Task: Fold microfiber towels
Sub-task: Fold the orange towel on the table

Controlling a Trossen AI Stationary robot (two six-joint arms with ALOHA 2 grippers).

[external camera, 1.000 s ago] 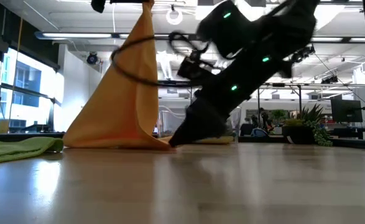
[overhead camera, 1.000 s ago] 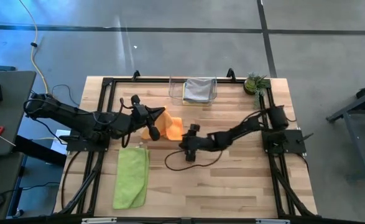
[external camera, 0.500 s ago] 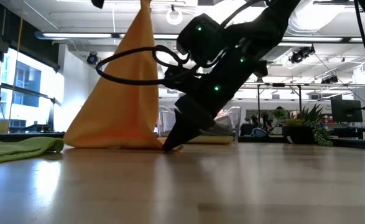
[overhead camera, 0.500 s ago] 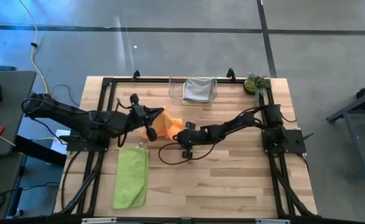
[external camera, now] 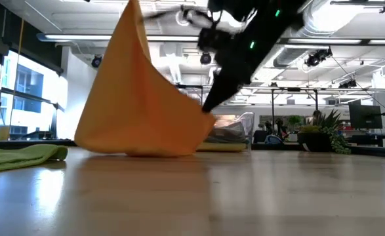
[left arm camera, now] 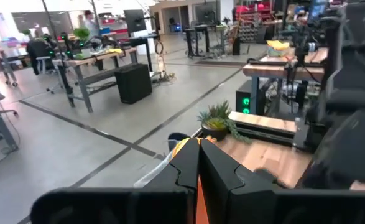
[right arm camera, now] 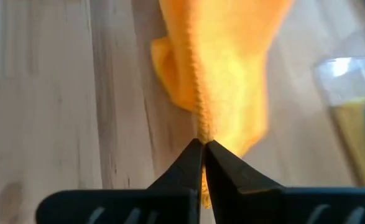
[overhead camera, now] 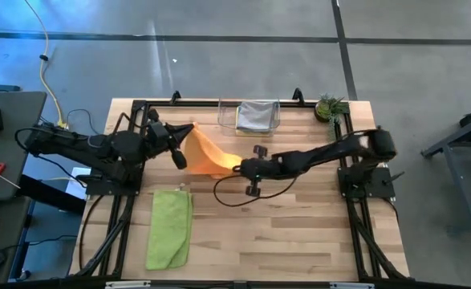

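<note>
The orange towel (overhead camera: 209,154) hangs spread between my two grippers at the table's middle. My left gripper (overhead camera: 187,135) is shut on its upper corner, high above the table. My right gripper (overhead camera: 239,166) is shut on a lower corner (external camera: 205,117), to the right of the left gripper. The towel's bottom fold (external camera: 136,149) rests on the table. A lime green towel (overhead camera: 169,229) lies folded lengthwise near the front left. A grey towel (overhead camera: 257,114) lies in the clear bin (overhead camera: 221,119) at the far edge. My left gripper pinches the orange towel's top corner (left arm camera: 198,186) between its two shut fingers. The towel hangs below it, drawn into a sloping sheet. My right gripper pinches the towel's hemmed edge at a corner (right arm camera: 202,132) between its fingertips, slanting down from the table's right. That corner is lifted clear of the table.
A small potted plant (overhead camera: 330,107) stands at the far right corner. Black frame rails (overhead camera: 135,144) run along the table's left and right sides. Bare wood lies in front of the towel toward the near edge.
My right gripper has taken hold of the orange towel's corner on the table and lifted it clear, moving up and toward the far edge. My left gripper has drawn toward the table's left with the top corner. The towel has spread out between them.
</note>
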